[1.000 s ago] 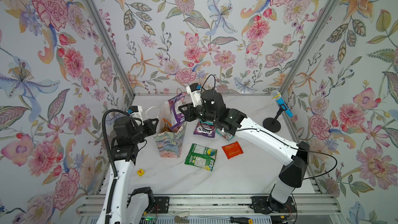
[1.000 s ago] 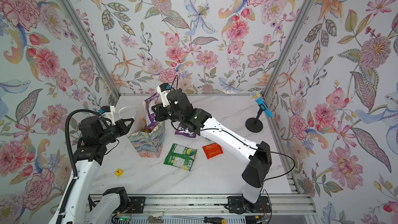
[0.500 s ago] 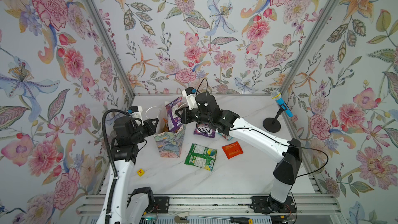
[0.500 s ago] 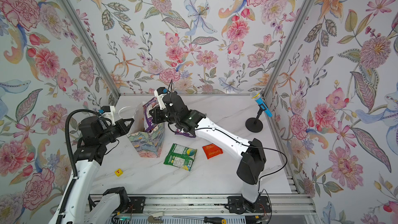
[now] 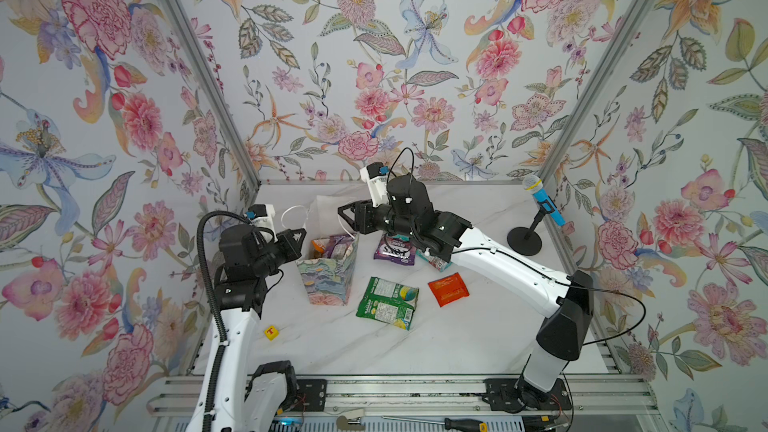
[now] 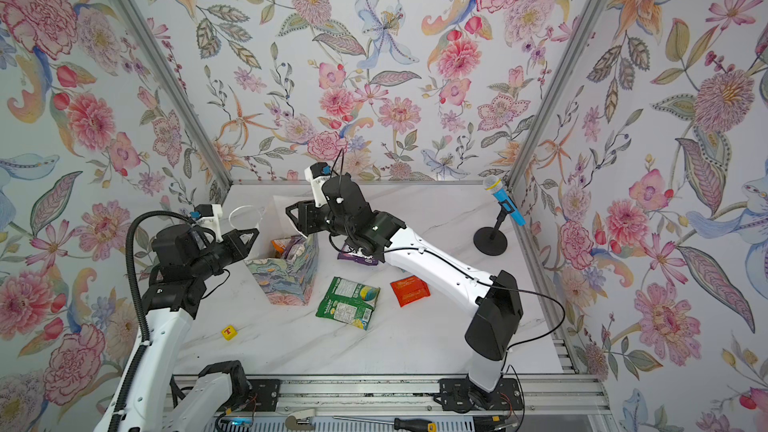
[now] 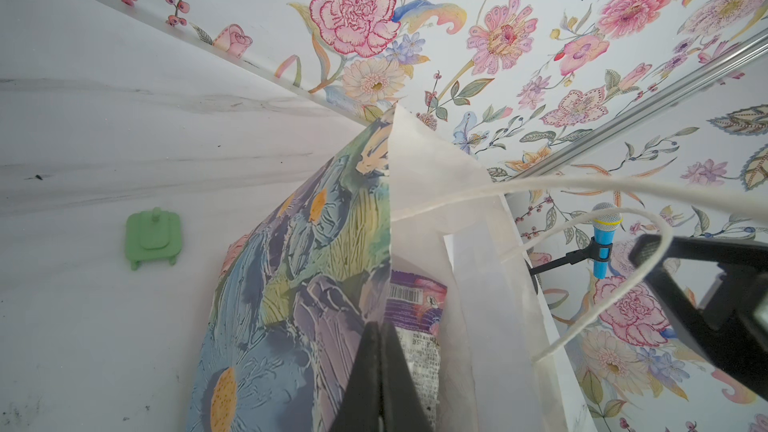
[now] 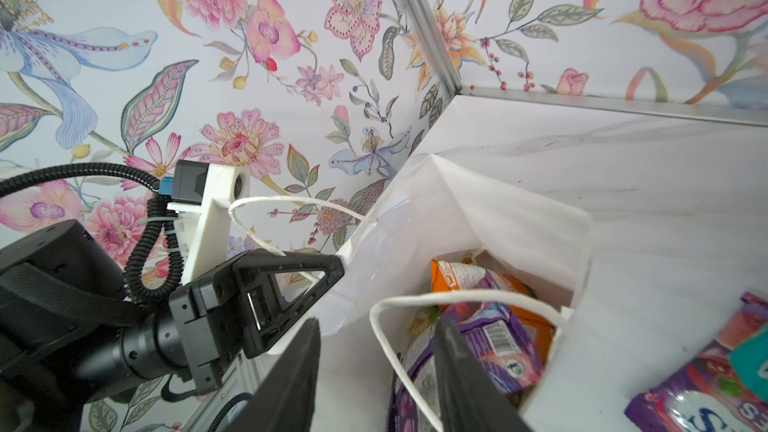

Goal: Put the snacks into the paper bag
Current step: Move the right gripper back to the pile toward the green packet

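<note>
Whereas a second ago the right gripper point(image 5: 345, 218) was clamped on a purple packet above the paper bag point(image 5: 328, 280), its jaws now stand partly apart and empty over the bag's mouth. The right wrist view confirms a gap between its fingers point(image 8: 299, 367) with nothing pinched. The purple packet point(image 8: 494, 334) has left the jaws and lies inside the bag, against an orange packet point(image 8: 453, 272) already there. Finding: the release is complete and that item counts as delivered.

The left gripper point(image 5: 300, 238) has not shifted. It is closed tight on the bag's wall at the rim, as the left wrist view shows, and this appears to keep the bag upright and its mouth open.

Four items are outstanding, all on the table to the right of the bag in both top views:
- a purple FOX'S packet point(image 5: 395, 249) under the right arm
- a teal packet point(image 5: 432, 261), partly hidden by that arm
- a green packet point(image 5: 388, 303)
- a red-orange sachet point(image 5: 448, 288)

The yellow cube point(image 5: 271, 332) is no part of the load.

Assessment: the task is well advanced but not finished. The right arm must next lift clear to fetch another packet. A white cord handle point(image 8: 457, 297) loops close by its fingers, and snagging it could tip the bag.
</note>
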### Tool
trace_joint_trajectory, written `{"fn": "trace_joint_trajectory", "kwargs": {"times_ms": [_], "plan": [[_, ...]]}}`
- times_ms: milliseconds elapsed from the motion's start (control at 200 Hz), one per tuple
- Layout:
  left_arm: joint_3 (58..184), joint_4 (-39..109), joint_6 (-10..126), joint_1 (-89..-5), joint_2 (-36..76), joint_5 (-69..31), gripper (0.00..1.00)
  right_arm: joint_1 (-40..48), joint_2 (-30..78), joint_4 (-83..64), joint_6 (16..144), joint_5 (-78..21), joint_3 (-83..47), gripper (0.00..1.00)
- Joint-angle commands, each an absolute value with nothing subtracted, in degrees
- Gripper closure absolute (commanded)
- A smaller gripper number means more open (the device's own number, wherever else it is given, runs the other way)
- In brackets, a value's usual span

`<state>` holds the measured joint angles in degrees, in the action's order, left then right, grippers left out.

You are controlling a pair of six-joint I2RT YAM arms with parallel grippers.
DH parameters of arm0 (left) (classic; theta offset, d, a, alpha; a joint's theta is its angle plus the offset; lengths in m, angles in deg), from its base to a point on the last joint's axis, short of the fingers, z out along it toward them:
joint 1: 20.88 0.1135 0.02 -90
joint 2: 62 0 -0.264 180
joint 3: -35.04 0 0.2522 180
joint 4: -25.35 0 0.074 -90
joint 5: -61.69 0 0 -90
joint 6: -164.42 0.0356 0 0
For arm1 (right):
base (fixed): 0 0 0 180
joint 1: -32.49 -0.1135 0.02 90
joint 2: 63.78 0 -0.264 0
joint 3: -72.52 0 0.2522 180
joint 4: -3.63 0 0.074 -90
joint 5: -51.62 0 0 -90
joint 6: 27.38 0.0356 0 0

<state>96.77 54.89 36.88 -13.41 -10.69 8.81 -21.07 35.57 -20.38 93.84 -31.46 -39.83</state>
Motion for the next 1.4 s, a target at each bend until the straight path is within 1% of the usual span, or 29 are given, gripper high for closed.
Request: {"fn": "trace_joint_trajectory", "kwargs": {"times_ms": [0,135,380,696,856,1056,1191,1396], "plan": [[96.3,53.1,37.2,-13.8,-11.6,10.2,0.99,-19.8,30.1,-17.5,92.4,-34.1,-36.2,0.49],[96.4,52.9,37.2,-13.8,-11.3,10.1,0.98,-18.0,25.7,-16.3,92.5,-35.7,-29.8,0.45],[96.7,52.9,37.0,-13.8,-10.8,10.1,0.99,-14.2,18.7,-16.2,93.2,-36.3,-19.3,0.44],[96.4,52.8,36.8,-13.8,-11.1,10.0,0.98,-8.2,11.7,-22.7,95.2,-35.7,-3.1,0.44],[96.3,52.9,36.8,-13.8,-11.2,10.1,0.99,-7.2,12.6,-24.5,95.4,-34.0,2.2,0.45],[96.4,52.9,36.7,-13.8,-11.4,10.3,0.98,-7.0,17.4,-25.0,96.0,-29.6,5.1,0.47],[96.6,53.2,36.7,-13.8,-11.7,10.1,0.98,-7.1,19.7,-21.2,99.4,-26.7,9.0,0.50],[96.6,53.6,36.9,-13.8,-11.8,10.0,0.98,-9.4,21.2,-15.9,104.1,-26.6,15.0,0.51]]}}
